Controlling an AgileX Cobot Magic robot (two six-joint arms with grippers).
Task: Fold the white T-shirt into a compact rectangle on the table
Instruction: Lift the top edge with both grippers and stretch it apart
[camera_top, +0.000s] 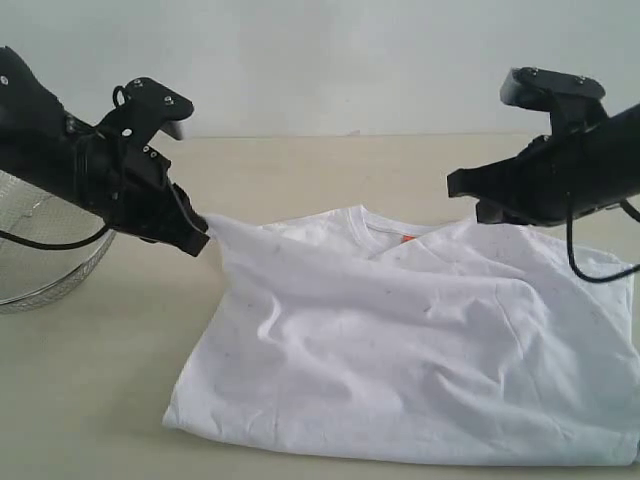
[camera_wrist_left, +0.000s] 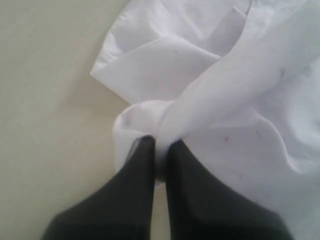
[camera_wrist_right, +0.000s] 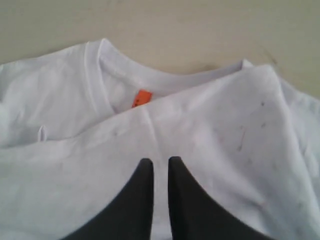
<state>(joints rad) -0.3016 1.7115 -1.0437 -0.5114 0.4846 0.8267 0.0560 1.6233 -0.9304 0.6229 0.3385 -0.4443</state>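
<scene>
**Two grippers at a white T-shirt, the left one pinching its hem**

At the far left edge of the exterior view, part of a round wire-mesh basket (camera_top: 40, 270) rests on the pale beige table (camera_top: 90, 400). Just to its right, the black left gripper (camera_top: 198, 238) reaches in at a downward slant. Its fingers are clamped on a bunched corner of the white T-shirt (camera_top: 400, 370) at the lower hem and hold that corner a little above the table. In the left wrist view the two dark fingers (camera_wrist_left: 145, 165) squeeze a gathered twist of white cloth, which fans out beyond them in loose folds.

The shirt fills the middle and right of the table, rumpled, with its collar toward the far side and its lower hem brought up toward the collar. A small orange neck tag (camera_top: 406, 239) shows inside the collar. A folded layer of cloth lies across the right part, its edge running beside the tag.

On the right, the right gripper (camera_top: 458, 186) hangs over the shirt near the collar. Its fingers stand almost together with a thin slit between them; whether they pinch any cloth cannot be told.
</scene>
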